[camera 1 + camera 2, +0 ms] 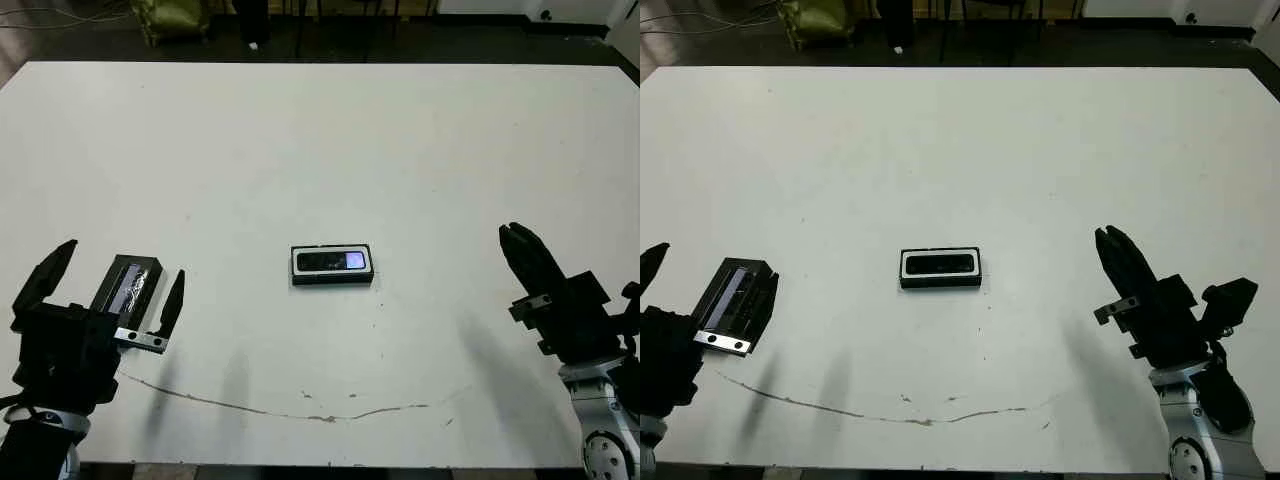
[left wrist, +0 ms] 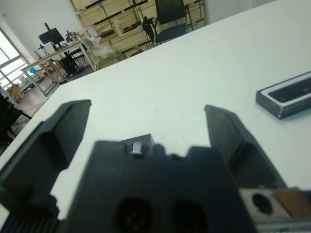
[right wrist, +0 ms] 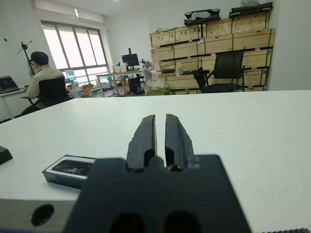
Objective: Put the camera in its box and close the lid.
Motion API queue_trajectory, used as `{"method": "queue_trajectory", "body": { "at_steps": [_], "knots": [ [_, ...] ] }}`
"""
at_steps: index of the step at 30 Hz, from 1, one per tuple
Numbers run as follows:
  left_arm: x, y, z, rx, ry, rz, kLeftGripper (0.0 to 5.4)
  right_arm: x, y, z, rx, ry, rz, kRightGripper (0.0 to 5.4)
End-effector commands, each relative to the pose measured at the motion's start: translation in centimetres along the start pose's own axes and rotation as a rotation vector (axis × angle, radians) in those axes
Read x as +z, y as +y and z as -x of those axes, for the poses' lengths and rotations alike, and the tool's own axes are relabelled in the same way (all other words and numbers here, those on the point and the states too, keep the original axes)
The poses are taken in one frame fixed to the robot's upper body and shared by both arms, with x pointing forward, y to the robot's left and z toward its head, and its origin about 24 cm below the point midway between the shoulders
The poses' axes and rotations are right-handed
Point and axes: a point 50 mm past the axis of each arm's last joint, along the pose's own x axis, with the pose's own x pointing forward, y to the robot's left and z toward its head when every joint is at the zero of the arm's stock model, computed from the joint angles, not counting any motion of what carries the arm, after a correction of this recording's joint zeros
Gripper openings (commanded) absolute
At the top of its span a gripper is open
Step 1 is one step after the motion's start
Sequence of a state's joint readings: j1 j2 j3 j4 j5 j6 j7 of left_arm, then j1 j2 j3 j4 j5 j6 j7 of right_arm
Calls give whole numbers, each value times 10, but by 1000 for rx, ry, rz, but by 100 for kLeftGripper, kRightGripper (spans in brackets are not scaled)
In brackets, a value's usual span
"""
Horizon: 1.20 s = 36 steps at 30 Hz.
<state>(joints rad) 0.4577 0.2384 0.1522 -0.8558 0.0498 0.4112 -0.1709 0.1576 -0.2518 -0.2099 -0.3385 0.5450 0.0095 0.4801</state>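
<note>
- Two task things, the camera (image 1: 333,261) nested in the box (image 1: 332,280), sit mid-tabletop (image 1: 320,150).
- We see the lid (image 1: 131,288) far left of the box, between the left gripper's (image 1: 112,290) wide fingers.
- Right gripper (image 1: 520,250), right of the box, has its fingers pressed together.
- We judge a skewed lid could jam on the box.

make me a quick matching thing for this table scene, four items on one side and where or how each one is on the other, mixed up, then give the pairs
Things:
1. camera
2. lid
3. left gripper
4. right gripper

Places or states:
A. fingers spread wide apart
B. lying inside the box at the middle of the table
C. fingers pressed close together, holding nothing
D. lying between the spread fingers on the robot's left side

Pairs: 1-B, 2-D, 3-A, 4-C
</note>
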Motion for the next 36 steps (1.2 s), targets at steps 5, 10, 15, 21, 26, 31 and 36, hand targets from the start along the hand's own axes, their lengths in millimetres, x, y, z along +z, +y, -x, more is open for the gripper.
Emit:
{"method": "queue_trajectory", "body": {
  "at_steps": [5, 10, 15, 21, 26, 31, 36],
  "knots": [
    [-19, 4, -2, -5, 157, -33, 538, -4, -3, 2, 3, 21, -25, 0],
    [-27, 12, -3, -18, 223, 53, 538, -4, -4, 3, 4, 22, -11, 0],
    [-31, 25, -5, -36, 304, 24, 538, -6, -4, 3, 9, 24, -21, 0],
    [-37, 36, -10, -102, 338, 54, 538, -7, -5, 5, 10, 28, -19, 0],
    [-45, 43, -12, -204, 366, 177, 538, -6, -5, 5, 12, 24, -19, 0],
    [-51, 45, -13, -288, 414, 195, 538, -7, -5, 5, 6, 33, -18, 0],
    [-56, 43, -14, -358, 433, 175, 538, -7, -5, 5, 16, 21, -10, 0]
  ]
}}
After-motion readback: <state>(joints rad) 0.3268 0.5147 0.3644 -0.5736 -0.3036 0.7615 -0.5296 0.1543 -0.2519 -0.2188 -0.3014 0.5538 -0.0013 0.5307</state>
